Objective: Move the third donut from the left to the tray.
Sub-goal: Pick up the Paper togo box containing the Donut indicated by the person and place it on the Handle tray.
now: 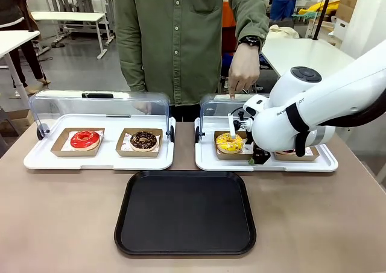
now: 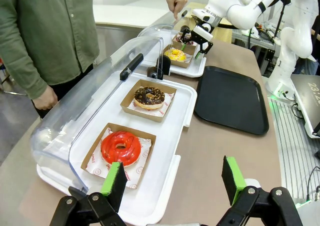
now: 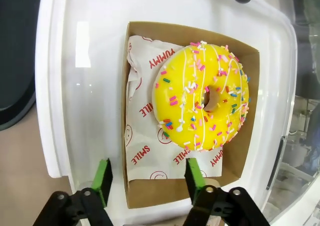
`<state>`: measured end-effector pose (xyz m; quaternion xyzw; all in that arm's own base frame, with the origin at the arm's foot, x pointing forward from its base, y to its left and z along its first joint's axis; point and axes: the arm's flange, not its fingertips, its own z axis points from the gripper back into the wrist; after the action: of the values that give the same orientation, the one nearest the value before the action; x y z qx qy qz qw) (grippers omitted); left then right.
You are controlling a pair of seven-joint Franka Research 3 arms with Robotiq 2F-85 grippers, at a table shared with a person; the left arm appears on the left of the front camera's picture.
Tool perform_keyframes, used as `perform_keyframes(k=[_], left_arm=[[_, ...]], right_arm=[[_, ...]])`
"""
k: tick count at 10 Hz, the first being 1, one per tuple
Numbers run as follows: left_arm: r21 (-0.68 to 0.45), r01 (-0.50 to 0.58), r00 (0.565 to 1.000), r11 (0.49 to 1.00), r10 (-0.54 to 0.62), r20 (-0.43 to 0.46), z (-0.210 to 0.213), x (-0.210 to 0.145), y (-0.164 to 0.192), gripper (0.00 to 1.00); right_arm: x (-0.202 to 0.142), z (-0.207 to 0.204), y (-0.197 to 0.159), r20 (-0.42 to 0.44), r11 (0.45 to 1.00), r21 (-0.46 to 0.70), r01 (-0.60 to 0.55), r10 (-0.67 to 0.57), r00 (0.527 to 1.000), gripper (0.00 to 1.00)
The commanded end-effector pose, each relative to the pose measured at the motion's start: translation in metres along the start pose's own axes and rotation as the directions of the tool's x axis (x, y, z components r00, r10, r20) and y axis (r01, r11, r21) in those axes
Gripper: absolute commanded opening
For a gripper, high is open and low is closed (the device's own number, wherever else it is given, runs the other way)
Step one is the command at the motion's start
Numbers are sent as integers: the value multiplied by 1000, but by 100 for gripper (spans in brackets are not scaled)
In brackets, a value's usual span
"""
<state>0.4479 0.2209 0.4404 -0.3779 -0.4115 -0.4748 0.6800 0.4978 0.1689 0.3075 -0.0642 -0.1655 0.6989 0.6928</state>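
Front view: the tabletop (image 1: 60, 225) carries two white trays along its far edge and the black tray (image 1: 186, 213) at the middle of its near edge; the third donut (image 1: 230, 143), yellow-iced with sprinkles, sits in a brown cardboard square (image 1: 233, 153) at the left end of the right white tray (image 1: 205, 160), under a raised clear lid (image 1: 212, 107); the right arm (image 1: 313, 113) reaches in from the right edge and its right gripper (image 1: 242, 141) stands at that donut's right side; a person's hand (image 1: 243, 74) points a finger down at the lid's far edge; the left white tray (image 1: 36, 158) holds a red-iced donut (image 1: 85, 140) and a chocolate donut (image 1: 143, 140), each on its own cardboard square.

Right wrist view: the green pads (image 3: 103, 180) straddle the left wall of the cardboard square, one outside its near left corner, the other inside beside the donut's rim; the jaws stand partly spread; whether they press the cardboard cannot be told; printed paper (image 3: 142, 136) lies under the donut.

Left wrist view: the left gripper (image 2: 172, 182) hangs with jaws spread wide and nothing between them, above the near end of the left white tray and the bare tabletop beside it; the red-iced donut lies nearest, the chocolate donut beyond, the yellow donut farther still; the black tray lies to the right.
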Motion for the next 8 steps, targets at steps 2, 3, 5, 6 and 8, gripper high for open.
perform_keyframes(k=[2,3,5,6,8], left_arm=[[-4,-1,1000,1000,1,-4,0,1,-1,100],[-4,-1,1000,1000,1,-4,0,1,-1,100],[-4,-1,1000,1000,1,-4,0,1,-1,100],[-4,-1,1000,1000,1,-4,0,1,-1,100],[-4,-1,1000,1000,1,-4,0,1,-1,100]], right_arm=[[7,4,-3,-21,1000,14,21,-21,1000,0],[7,4,-3,-25,999,26,22,-22,999,0],[6,7,-1,-37,999,46,20,-19,999,0],[5,9,-1,-42,999,49,20,-18,999,0],[4,8,0,-50,998,57,21,-18,999,0]])
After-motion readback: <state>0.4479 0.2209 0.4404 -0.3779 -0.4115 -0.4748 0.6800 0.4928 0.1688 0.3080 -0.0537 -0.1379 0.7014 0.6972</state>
